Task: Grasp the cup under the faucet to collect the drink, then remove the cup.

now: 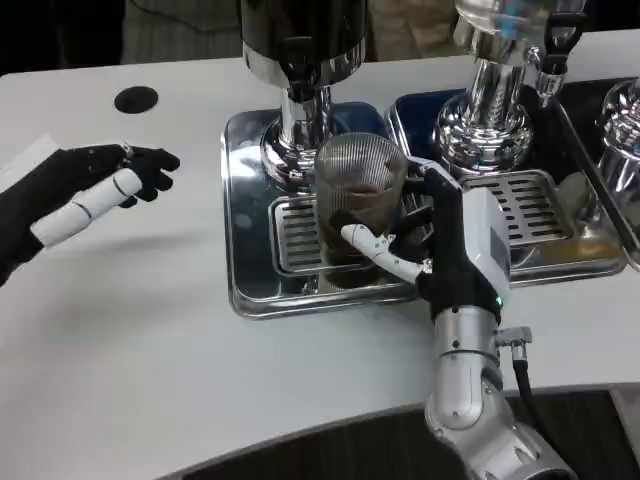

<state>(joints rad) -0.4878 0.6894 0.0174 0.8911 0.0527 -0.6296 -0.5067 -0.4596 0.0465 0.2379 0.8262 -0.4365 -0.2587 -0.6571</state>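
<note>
At about nine o'clock the left hand [95,190] lies over the white table [150,350], its dark fingers stretched out and apart toward three o'clock, holding nothing and well apart from the dispensers. A small black round spot [136,99] sits on the table at roughly eleven o'clock, just beyond that hand. Near the centre a shiny drip tray [250,290] carries a slotted grate [295,235], and a chrome dispenser [300,60] rises from its far edge toward twelve o'clock. The cup [360,190], clear and ribbed with a brown drink in its lower part, stands upright on the grate just in front and to the right of the dispenser's spout. The right hand [440,245] reaches in from five o'clock and grips the cup from its three o'clock side: a white finger [380,250] crosses the front of the cup low down, and black fingers wrap its right wall. Whether the cup's base rests on the grate or is lifted just off it cannot be told. At about two o'clock a second dispenser [495,90] stands on its own tray [560,240], just beside the first.
</note>
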